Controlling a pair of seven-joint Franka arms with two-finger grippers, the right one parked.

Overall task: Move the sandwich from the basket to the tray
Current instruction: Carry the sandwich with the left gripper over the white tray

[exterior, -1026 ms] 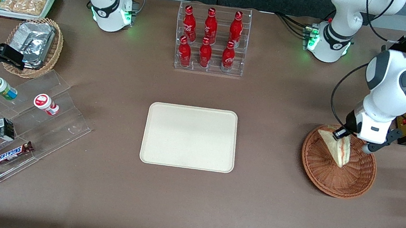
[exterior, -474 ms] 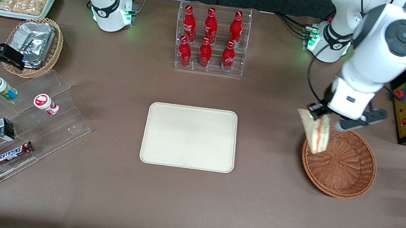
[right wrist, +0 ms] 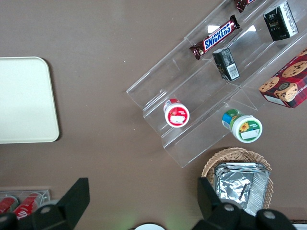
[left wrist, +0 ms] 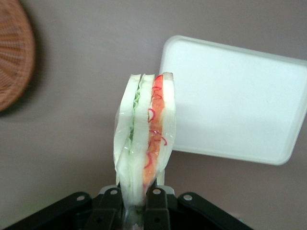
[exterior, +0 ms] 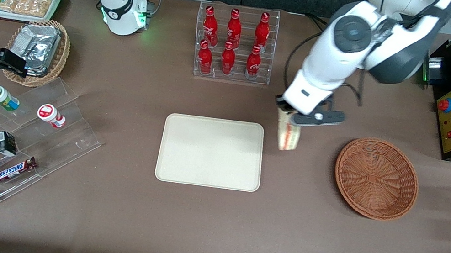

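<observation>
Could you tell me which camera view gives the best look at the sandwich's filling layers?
The left wrist view: the sandwich hangs edge-on from the closed hand, showing red-orange and pale layers. The front view shows it only as a small wedge beside the tray. The right wrist view misses it.

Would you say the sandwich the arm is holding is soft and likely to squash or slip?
Probably soft: the gripper, shut on the sandwich, pinches its bread narrower there. Its glossy clear wrap may be slippery. It hangs beside the tray without drooping, so likely light.
</observation>
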